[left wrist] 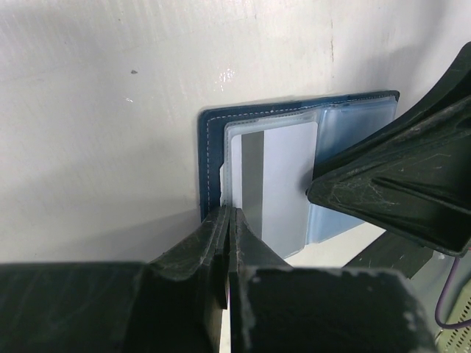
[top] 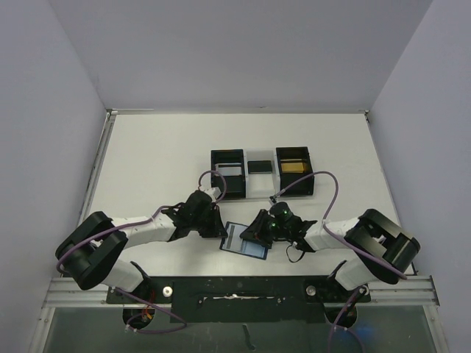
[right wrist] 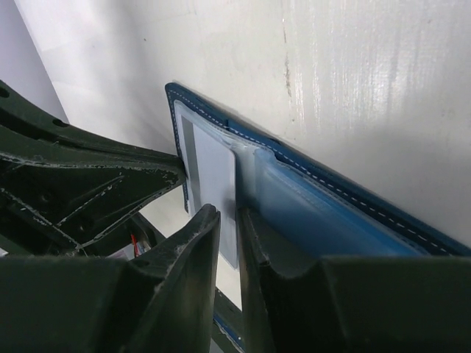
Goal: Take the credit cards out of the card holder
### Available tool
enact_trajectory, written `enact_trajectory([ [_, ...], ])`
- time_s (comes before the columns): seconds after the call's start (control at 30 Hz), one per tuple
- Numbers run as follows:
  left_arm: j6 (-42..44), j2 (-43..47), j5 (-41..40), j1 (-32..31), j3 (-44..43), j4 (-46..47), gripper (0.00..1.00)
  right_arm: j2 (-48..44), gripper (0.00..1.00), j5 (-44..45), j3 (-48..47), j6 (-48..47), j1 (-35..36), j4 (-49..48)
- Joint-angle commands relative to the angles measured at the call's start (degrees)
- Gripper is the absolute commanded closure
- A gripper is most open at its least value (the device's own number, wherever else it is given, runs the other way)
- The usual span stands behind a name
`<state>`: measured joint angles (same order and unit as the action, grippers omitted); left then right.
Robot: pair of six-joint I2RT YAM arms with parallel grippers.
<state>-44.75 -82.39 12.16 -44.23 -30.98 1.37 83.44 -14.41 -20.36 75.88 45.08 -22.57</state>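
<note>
We list card holder (top: 244, 240) open on counter (top: 162, 147); wrist views alone show silver-grey card (right wrist: 213, 176) nipped by right fingers (right wrist: 188, 257), left fingers (left wrist: 199, 250) shut, both reaching inward

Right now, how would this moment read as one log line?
left hand: shut at edge of card holder | right hand: gripping silver-grey card, not yet out | card holder: open on table

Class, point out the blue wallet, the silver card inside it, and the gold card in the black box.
blue wallet (left wrist: 208, 169), left wrist view, stitched leather edge.
silver card (left wrist: 283, 184), left wrist view, middle of its face.
gold card (top: 294, 167), top view, its middle.
</note>
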Motion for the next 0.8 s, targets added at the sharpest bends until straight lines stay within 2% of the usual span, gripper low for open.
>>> enact_trajectory([
  [0.0, 0.4, 1.3, -0.1, -0.2, 0.5, 0.3, 1.0, 1.4, 0.83, 2.0, -2.0, -0.6, 1.0, -0.3],
  [0.17, 0.0, 1.0, 0.9, -0.2, 0.9, 1.5, 1.0, 2.8, 0.89, -0.3, -1.7, -0.2, 1.1, -6.1],
  [0.3, 0.0, 1.2, 0.3, -0.2, 1.1, 1.1, 1.0, 2.0, 1.0, -0.9, -1.4, -0.5, 0.7, -6.7],
  [0.43, -1.5, 1.6, -2.1, -0.1, 2.0, 0.5, 1.0, -0.4, 1.0, -6.3, 0.4, -3.6, -1.9, -8.0],
  [0.7, -3.0, 1.6, -4.3, -0.1, 2.9, 0.1, 1.0, -6.5, 1.0, -15.3, 1.7, -14.0, -8.1, 1.3],
  [0.77, -3.1, 1.7, -4.6, -0.1, 3.1, 0.0, 1.0, -7.5, 1.0, -15.2, 1.8, -14.7, -9.1, 4.3],
])
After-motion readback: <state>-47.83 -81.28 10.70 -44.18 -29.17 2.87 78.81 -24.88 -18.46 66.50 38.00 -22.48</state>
